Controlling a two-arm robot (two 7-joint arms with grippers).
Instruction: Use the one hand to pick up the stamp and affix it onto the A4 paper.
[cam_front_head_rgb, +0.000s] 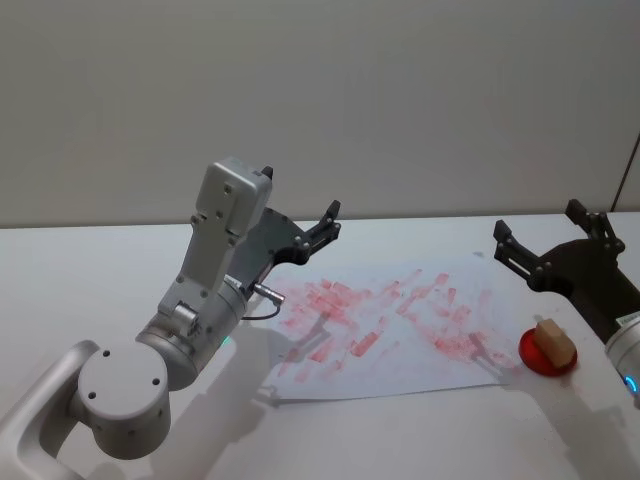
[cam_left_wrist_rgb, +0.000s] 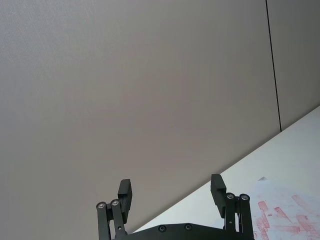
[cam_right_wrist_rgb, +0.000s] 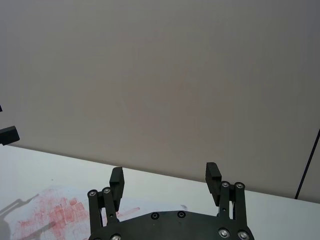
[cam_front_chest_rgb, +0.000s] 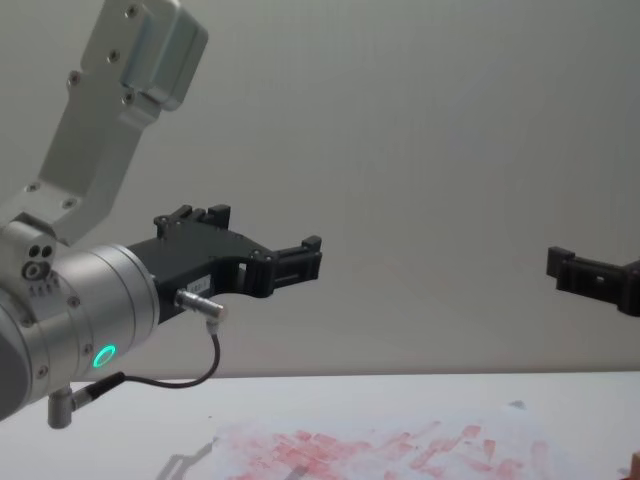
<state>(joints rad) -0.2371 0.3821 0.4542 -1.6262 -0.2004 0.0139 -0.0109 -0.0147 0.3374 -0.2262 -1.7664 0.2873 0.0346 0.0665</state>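
Note:
The stamp (cam_front_head_rgb: 553, 342), a small wood-coloured block, rests on a round red pad (cam_front_head_rgb: 530, 357) at the table's right, just off the A4 paper's corner. The A4 paper (cam_front_head_rgb: 400, 345) lies flat in the middle, crowded with red-pink prints, and shows too in the chest view (cam_front_chest_rgb: 400, 445) and both wrist views (cam_left_wrist_rgb: 287, 215) (cam_right_wrist_rgb: 50, 212). My right gripper (cam_front_head_rgb: 535, 222) (cam_right_wrist_rgb: 165, 181) (cam_front_chest_rgb: 562, 268) hangs open in the air, behind and above the stamp, holding nothing. My left gripper (cam_front_head_rgb: 318, 232) (cam_left_wrist_rgb: 171, 192) (cam_front_chest_rgb: 300, 262) is open and empty, raised over the paper's far left corner.
The white tabletop (cam_front_head_rgb: 100, 270) runs back to a plain grey wall (cam_front_head_rgb: 320, 100). My large silver left arm (cam_front_head_rgb: 190, 330) with its green ring and black cable stands over the table's front left. A dark vertical seam (cam_left_wrist_rgb: 272, 65) marks the wall.

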